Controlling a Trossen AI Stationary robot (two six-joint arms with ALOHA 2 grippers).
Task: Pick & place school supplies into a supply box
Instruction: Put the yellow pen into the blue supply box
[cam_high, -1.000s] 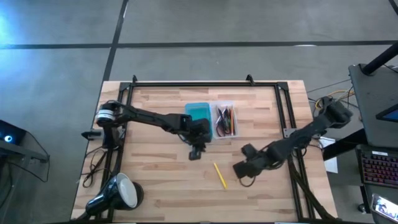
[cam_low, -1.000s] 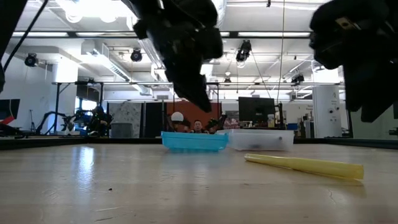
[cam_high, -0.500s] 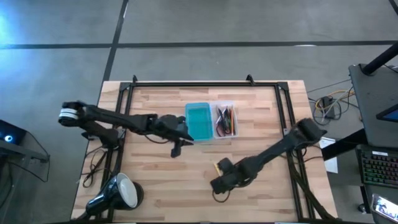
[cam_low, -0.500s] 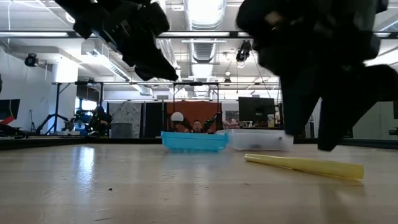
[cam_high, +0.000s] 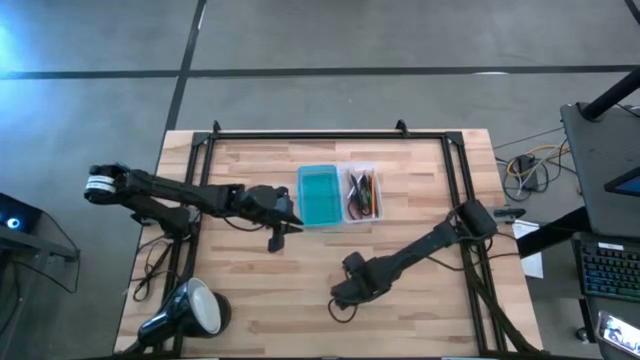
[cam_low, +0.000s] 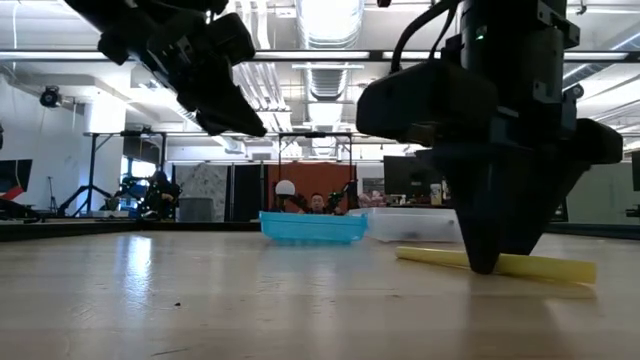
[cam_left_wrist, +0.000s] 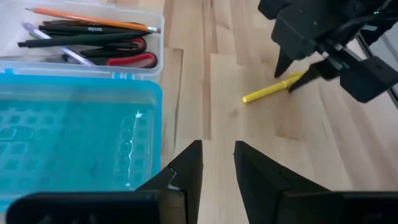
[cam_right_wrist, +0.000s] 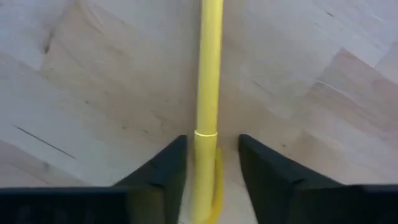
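The supply box sits at the table's far middle: a turquoise lid (cam_high: 320, 196) beside a clear tray (cam_high: 362, 195) that holds pens, pencils and red-handled scissors (cam_left_wrist: 127, 60). A yellow pen (cam_right_wrist: 210, 68) lies flat on the wood, hidden in the high view under my right gripper (cam_high: 342, 293). That gripper (cam_right_wrist: 212, 142) points down, open, with one finger on each side of the pen near its middle and a gap showing on both sides. My left gripper (cam_high: 276, 238) hovers above the table, left of the lid (cam_left_wrist: 74, 137), narrowly open and empty.
A black-and-white round lamp (cam_high: 195, 308) lies at the near left corner. A black frame (cam_high: 330, 134) runs along the far edge and down both sides of the table. Bare wood lies between the two grippers and near the box. Cables hang off the left edge (cam_high: 155, 265).
My right gripper has travelled toward the table's left and near edge and come down over the yellow pen, so its fingers now straddle it. My left gripper has drawn back from the box toward the table's left. The pen and the box have stayed put.
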